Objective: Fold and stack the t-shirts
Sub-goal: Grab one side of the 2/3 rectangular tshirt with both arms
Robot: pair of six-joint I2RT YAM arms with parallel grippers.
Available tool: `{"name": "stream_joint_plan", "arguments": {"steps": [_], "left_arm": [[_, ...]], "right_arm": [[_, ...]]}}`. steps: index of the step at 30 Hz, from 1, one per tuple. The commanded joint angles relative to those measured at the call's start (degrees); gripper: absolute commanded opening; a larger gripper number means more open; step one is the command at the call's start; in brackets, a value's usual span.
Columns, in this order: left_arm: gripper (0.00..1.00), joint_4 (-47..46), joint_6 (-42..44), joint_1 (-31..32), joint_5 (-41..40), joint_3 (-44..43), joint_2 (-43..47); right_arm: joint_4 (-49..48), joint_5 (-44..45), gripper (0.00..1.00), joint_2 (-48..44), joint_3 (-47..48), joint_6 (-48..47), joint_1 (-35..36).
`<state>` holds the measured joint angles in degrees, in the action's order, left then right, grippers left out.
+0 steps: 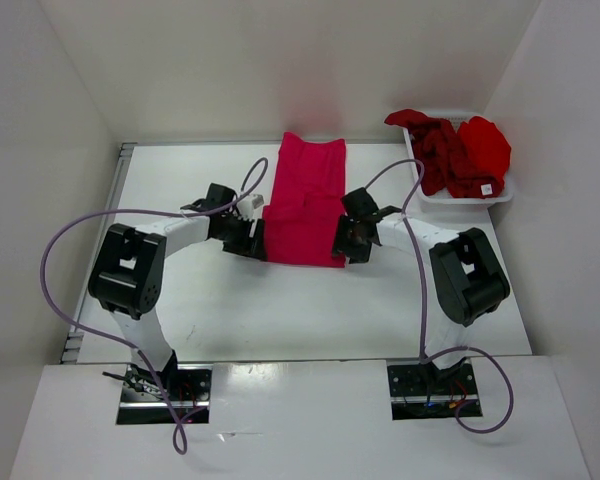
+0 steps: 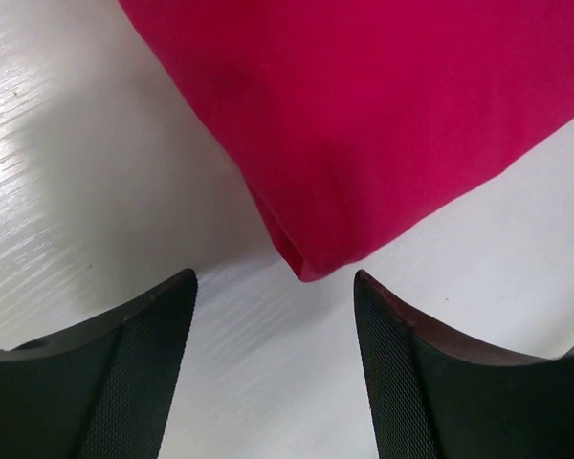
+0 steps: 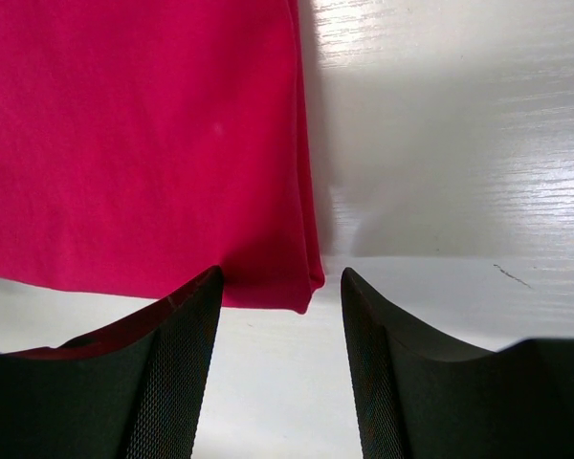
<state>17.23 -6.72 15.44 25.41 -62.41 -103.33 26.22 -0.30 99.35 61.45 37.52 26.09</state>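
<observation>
The left gripper (image 2: 273,277) is open, its fingers spread over the bare table (image 1: 280,310). The near left corner of the pink shirt (image 2: 364,124) lies just ahead of the gap. The right gripper (image 3: 280,273) is open too, straddling the near right corner. The shirt, folded into a long strip, runs from mid-table to the far edge. The maroon shirt (image 1: 438,155) and red shirt (image 1: 485,145) lie heaped in the basket (image 1: 460,201) at the far right corner.
</observation>
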Motion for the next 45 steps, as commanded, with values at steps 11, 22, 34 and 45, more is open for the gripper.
{"name": "stream_joint_plan", "arguments": {"steps": [11, 22, 34, 45], "left_arm": [[0.68, -3.61, -4.53, 0.91, 4.47, -0.87, -4.33], [0.37, -3.08, -5.06, 2.05, 4.29, -0.34, -5.39], [0.01, 1.04, -5.06, 2.05, 5.35, -1.92, -3.64], [0.0, 23.79, 12.76, 8.02, 4.56, -2.98, 6.38]], "right_arm": [[1.11, 0.03, 0.57, -1.36, -1.69, 1.51, 0.28], [2.61, 1.0, 0.45, 2.33, -1.69, 1.51, 2.03], [2.61, -4.19, 0.0, 0.94, -2.74, -0.08, 2.04], [12.63, -1.29, 0.0, -12.94, -6.34, 0.18, 11.26]]}}
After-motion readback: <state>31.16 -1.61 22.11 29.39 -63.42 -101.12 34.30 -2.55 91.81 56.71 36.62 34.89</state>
